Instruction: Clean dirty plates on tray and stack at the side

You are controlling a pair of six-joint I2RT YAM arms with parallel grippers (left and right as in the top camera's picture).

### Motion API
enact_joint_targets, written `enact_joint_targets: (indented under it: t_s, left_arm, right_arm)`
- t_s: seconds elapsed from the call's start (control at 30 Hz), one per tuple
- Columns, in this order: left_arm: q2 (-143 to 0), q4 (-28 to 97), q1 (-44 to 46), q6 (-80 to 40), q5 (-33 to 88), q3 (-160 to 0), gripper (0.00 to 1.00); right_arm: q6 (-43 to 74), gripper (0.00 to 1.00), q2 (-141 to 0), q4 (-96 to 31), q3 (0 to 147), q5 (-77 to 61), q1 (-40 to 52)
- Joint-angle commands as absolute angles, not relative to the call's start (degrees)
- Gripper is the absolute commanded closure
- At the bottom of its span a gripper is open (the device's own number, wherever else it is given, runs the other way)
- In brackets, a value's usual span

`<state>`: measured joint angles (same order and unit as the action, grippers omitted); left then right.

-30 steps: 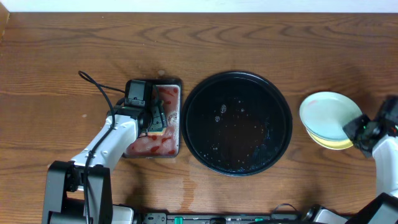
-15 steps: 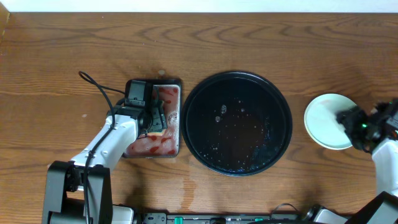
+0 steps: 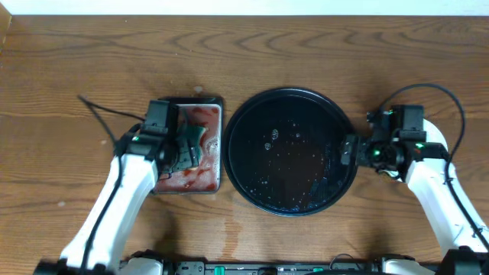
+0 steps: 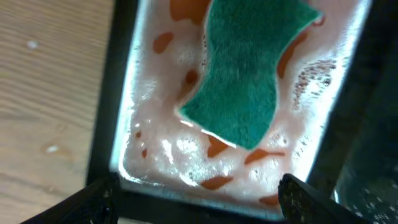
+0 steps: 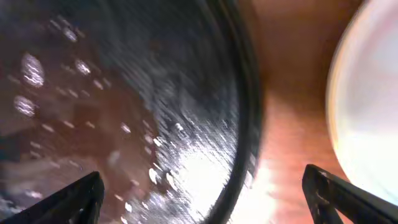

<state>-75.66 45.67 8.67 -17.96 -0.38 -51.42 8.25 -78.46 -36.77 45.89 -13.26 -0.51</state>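
The black tray (image 3: 284, 172) lies at mid-table, wet and with no plate on it. My right gripper (image 3: 348, 150) is open and straddles the tray's right rim (image 5: 245, 112), nothing between its fingers (image 5: 202, 194). The edge of a pale plate (image 5: 373, 93) shows at the far right of the right wrist view, on the wood beside the tray. In the overhead view the plates are hidden under my right arm. My left gripper (image 3: 186, 150) hangs open above the sponge tray, its jaws (image 4: 198, 194) empty.
A small rectangular sponge tray (image 3: 208, 180) with red-stained suds sits left of the black tray. A green sponge (image 4: 249, 68) lies in it. Cables trail from both arms over the wood.
My right gripper opened and let go of the aqua plate on the stack at the right. It then swung left to the tray's rim. My left arm shifted slightly over the sponge tray.
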Motion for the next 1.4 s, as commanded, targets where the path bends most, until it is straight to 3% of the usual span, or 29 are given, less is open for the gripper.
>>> enact_joint_targets:
  t_s: [0.0, 0.4, 0.5, 0.83, 1.37]
  left_arm:
    - [-68.10, 47.75, 8.43, -17.65, -1.08, -48.75, 0.19]
    - [-26.44, 45.95, 8.43, -20.25, -0.71, -32.71, 0.19]
    - [-21.50, 46.68, 8.43, -20.21, -0.71, -32.69, 0.19]
    - [-19.35, 46.70, 8.43, -20.21, -0.71, -32.69, 0.19]
    - [-19.35, 46.70, 8.43, -20.21, -0.71, -32.69, 0.19]
  right_arm:
    - [6.15, 0.01, -73.60, -39.51, 46.22, -5.13, 2.15]
    - [6.79, 0.01, -39.72, -40.80, 35.09, -2.83, 6.26]
    - [6.81, 0.01, -34.57, -43.31, 33.80, -2.87, 6.26]
    - [6.79, 0.01, -32.05, -51.29, 33.78, -3.66, 6.26]
    - [6.79, 0.01, -30.79, -53.17, 33.74, -3.66, 6.59]
